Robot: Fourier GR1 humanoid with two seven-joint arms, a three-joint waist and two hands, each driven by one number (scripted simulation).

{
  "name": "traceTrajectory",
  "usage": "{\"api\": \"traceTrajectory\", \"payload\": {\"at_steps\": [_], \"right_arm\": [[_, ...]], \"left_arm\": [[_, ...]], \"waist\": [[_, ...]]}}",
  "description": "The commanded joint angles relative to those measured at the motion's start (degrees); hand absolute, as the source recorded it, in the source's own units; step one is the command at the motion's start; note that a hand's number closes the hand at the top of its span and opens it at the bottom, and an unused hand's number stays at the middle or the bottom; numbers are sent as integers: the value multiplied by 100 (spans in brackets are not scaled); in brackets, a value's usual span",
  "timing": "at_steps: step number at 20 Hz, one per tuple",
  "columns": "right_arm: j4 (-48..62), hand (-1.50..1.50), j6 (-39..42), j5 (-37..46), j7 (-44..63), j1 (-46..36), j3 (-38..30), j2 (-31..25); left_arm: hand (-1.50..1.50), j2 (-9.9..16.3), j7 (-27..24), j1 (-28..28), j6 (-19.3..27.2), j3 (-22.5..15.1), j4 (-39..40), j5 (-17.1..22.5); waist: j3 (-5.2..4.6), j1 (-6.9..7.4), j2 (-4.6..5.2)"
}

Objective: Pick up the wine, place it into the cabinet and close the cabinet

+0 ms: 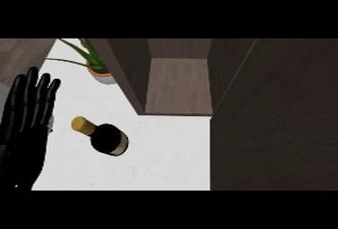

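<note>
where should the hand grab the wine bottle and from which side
Probably around the dark body of the wine bottle, below the gold-capped neck: it looks upright, seen from above, with bare counter all round. The open left hand is nearest, so come in sideways from the left.

I see a potted plant (99, 69) at the far left of the white counter (165, 152), long green leaves spreading left from a pale pot. It stands just beside the cabinet's left wall. Grey-brown surface (23, 51) shows beyond the counter's left edge.
</note>
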Motion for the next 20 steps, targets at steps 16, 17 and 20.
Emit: {"api": "traceTrajectory", "payload": {"at_steps": [16, 17, 20], "right_arm": [[-1505, -150, 940, -783, 1174, 1391, 897, -272], [-1884, -150, 635, -638, 1932, 1029, 1133, -185], [-2016, -150, 591, -923, 2323, 826, 780, -266]], "left_arm": [[-150, -651, 1394, -1184, 5836, -3565, 1203, -1780], [-150, -652, 1585, -1102, 5644, -3499, 1044, -1897], [-150, -652, 2184, -1694, 5987, -3525, 1318, -2259]], "waist": [[-44, -240, -113], [-51, -167, -112], [-50, -153, -108]]}}
